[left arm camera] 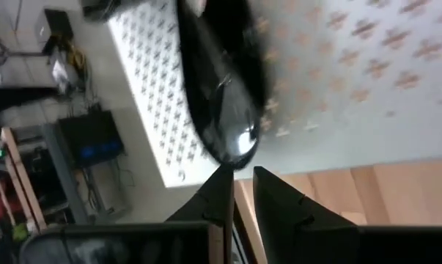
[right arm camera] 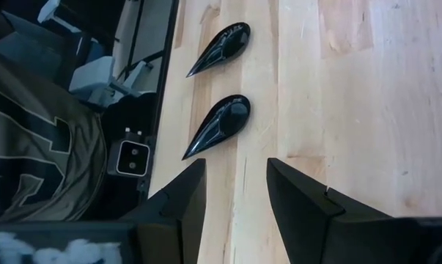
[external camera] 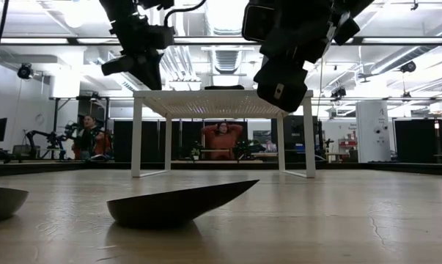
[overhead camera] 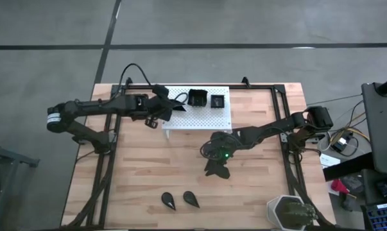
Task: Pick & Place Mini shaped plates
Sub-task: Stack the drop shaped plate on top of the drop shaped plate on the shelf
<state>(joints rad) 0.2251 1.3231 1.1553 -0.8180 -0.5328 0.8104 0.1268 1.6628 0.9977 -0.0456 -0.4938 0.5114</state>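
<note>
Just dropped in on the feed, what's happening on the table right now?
The left gripper holds a black teardrop plate over the left end of the white perforated stand, which already carries two square black plates. The right gripper hangs open and empty above the wooden table in front of the stand, facing two teardrop plates lying near the front edge. A grey-green pot sits at the front right corner.

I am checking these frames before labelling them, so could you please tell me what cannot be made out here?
- High view: what stands in the grey-green pot; its bottom is cut off by the picture's edge.
- High view: the left end effector hides how the teardrop plate is gripped.
- Left wrist view: that plate is blurred.
- High view: the two square plates are too small to show their insides.
</note>
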